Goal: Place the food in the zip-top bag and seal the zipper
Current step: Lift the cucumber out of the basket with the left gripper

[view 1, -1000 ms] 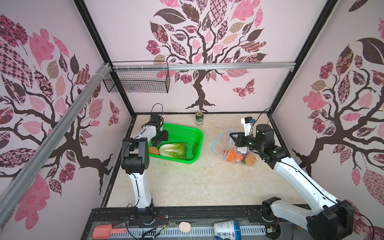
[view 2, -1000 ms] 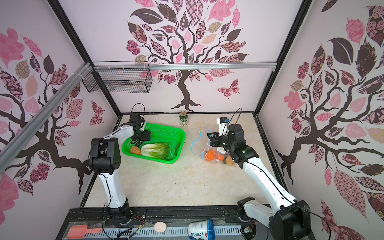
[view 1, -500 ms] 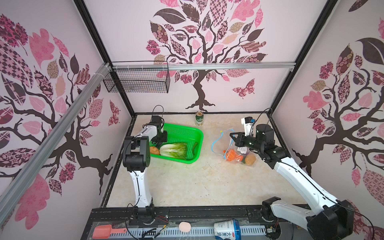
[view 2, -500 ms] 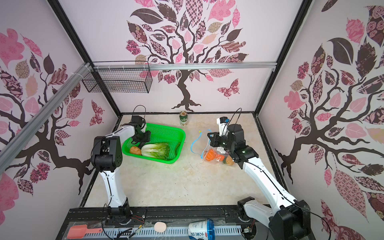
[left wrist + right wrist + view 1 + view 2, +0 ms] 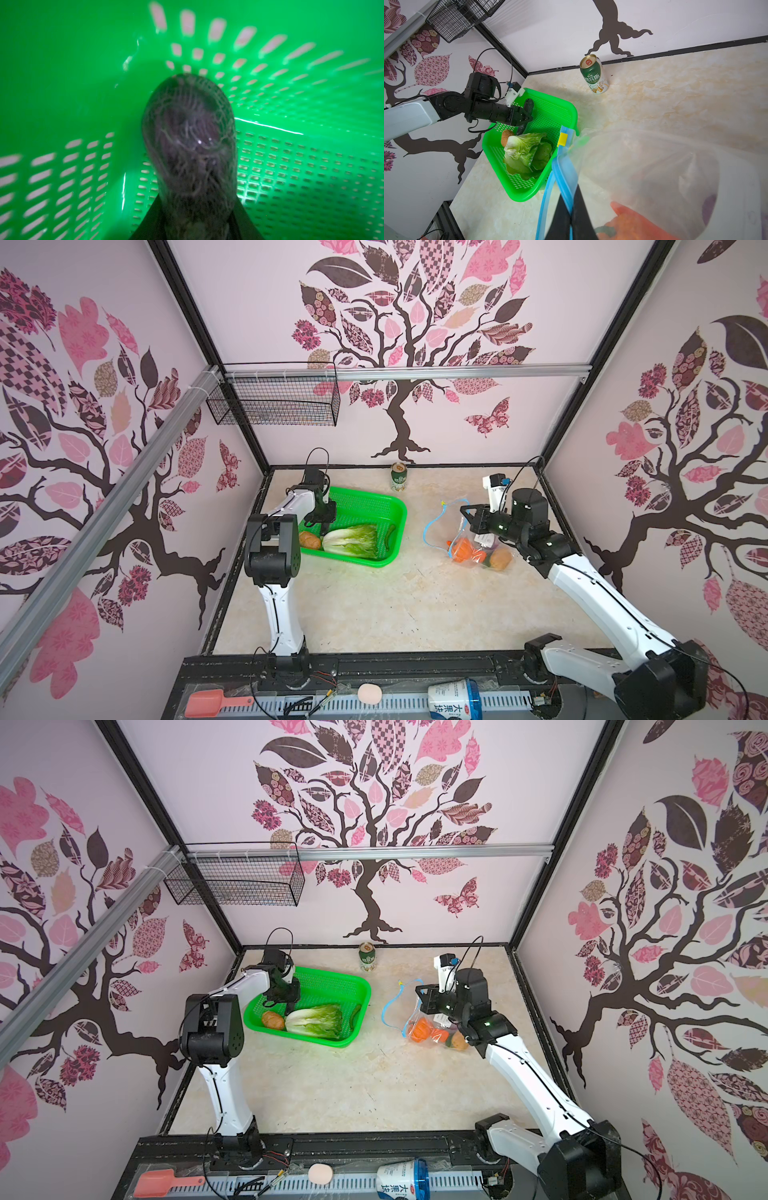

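A blurred dark netted vegetable [image 5: 190, 149] hides the left jaws; food [image 5: 635, 224] inside the bag [image 5: 654, 162] is blurred, edge-cropped.

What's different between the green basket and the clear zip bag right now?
The green basket is opaque and perforated; the zip-top bag is clear and crinkly. The basket lies flat with a napa cabbage and a tan potato; the bag, pinched at its blue zipper by the right gripper, holds carrots and a second potato. The left gripper grips a dark vegetable inside the basket. Both sit on the table and hold vegetables.
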`<state>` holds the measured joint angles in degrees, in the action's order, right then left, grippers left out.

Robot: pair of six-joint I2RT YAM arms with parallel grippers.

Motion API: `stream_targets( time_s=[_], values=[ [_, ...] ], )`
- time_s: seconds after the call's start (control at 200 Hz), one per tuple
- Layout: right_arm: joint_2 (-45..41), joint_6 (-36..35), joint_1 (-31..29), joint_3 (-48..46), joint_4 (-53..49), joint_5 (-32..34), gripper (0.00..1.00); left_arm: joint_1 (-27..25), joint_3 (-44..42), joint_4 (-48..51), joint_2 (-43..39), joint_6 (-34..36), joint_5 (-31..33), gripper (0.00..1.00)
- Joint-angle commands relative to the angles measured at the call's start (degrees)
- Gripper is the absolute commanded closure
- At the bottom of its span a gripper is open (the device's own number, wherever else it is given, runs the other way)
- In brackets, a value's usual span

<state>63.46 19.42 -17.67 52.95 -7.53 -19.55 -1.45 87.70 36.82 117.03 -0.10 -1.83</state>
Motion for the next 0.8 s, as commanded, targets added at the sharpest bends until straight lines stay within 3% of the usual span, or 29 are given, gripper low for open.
stream_targets(
  time_s=[0.0, 0.23, 0.43, 0.63, 0.795],
  values=[
    [-2.2, -0.52, -0.08, 0.31, 0.15, 0.65, 1.0, -0.74, -0.45, -0.95, -6.05, -0.91, -0.8, 0.71],
    [-2.03, -0.5, -0.08, 0.31, 0.04, 0.87, 1.0, -2.83, -1.93, -2.23, -13.66, -2.23, -0.9, 0.72],
    [-1.96, -0.52, -0.08, 0.32, 0.39, 0.75, 1.0, -6.42, -3.48, -3.51, -19.04, -4.63, -5.02, 0.72],
    [-2.09, -0.43, -0.08, 0.18, 0.6, 0.48, 1.0, -14.12, -5.24, -6.41, -23.6, -7.12, -9.27, 0.72],
    [-2.38, -0.33, -0.08, 0.06, 0.76, 0.58, 1.0, -20.02, -3.66, -7.74, -24.27, -13.16, -19.66, 0.72]
  ],
)
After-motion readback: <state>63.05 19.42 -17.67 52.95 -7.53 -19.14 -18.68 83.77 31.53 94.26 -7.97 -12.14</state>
